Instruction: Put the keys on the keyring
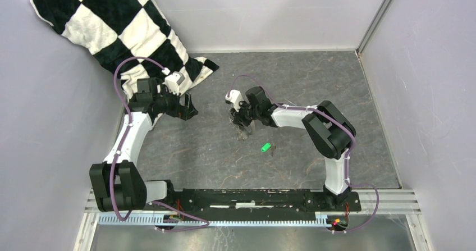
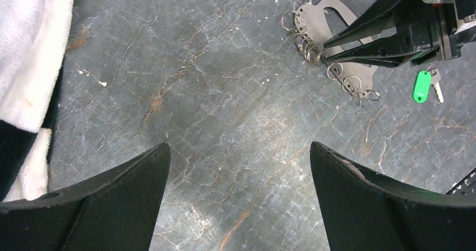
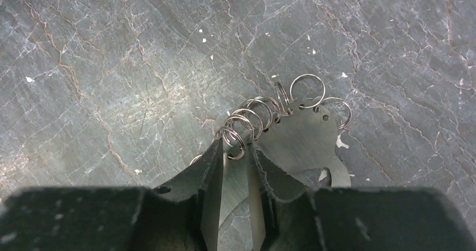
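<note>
grey veined table (image 1: 314,77) is being shared by both arms, with a checkered cushion (image 1: 112,26) lying at its far left corner. the keyring (image 3: 303,141) is lying flat near the table's middle, its small rings (image 3: 255,113) strung along one edge. the right gripper (image 3: 236,148) is being held down over that edge, its jaws standing at a narrow gap about the nearest small ring and the rim beneath. whether anything is actually being pinched cannot be told from the wrist view, though contact seems likely. the key (image 2: 422,86), with its green tag, is lying on the table just beside the keyring, on the side toward the arm bases, and is being touched by neither gripper. the left gripper (image 2: 238,147) is being held wide open above bare table, near the cushion and well apart from both items, with nothing in it.

the step in hand is judged to be the securing of the keyring, with threading not yet begun. next, a firm hold on the keyring is being called for, so that it is steadied or lifted. after that the key is needing to be picked up, probably by the open left gripper, and brought to a small ring.
</note>
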Robot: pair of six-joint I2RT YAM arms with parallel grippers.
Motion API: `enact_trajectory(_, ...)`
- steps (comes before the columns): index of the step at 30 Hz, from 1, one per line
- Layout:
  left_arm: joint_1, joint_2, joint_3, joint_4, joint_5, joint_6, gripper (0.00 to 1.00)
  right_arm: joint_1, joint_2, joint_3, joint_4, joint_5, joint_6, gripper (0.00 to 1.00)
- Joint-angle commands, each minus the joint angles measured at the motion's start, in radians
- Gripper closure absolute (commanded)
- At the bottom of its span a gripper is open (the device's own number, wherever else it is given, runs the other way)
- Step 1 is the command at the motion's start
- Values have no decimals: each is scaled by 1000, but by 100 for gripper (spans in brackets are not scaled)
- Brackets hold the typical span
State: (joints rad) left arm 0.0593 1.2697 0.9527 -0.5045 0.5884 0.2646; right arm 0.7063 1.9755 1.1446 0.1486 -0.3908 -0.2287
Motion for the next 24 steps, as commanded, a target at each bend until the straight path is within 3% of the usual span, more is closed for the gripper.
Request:
enact_trajectory(1, 3, 10, 31, -13, 30, 42, 0, -1, -47, 60, 25, 11, -15, 71)
enact_trajectory(6, 3, 16, 38, -26, 41, 46, 0, -21, 0, 137, -29, -51, -21, 44)
enact_trajectory(14, 3, 8, 50, -60, 44, 60, 0, -26, 50, 150, -45, -57, -30, 28)
enact_trajectory(18, 3, -5, 51, -60, 47, 59, 0, -18, 49, 116, -41, -11, -38, 33)
enact_trajectory(24, 2, -9, 54, -59, 57, 52, 0, -7, 31, 81, -15, 65, -37, 50)
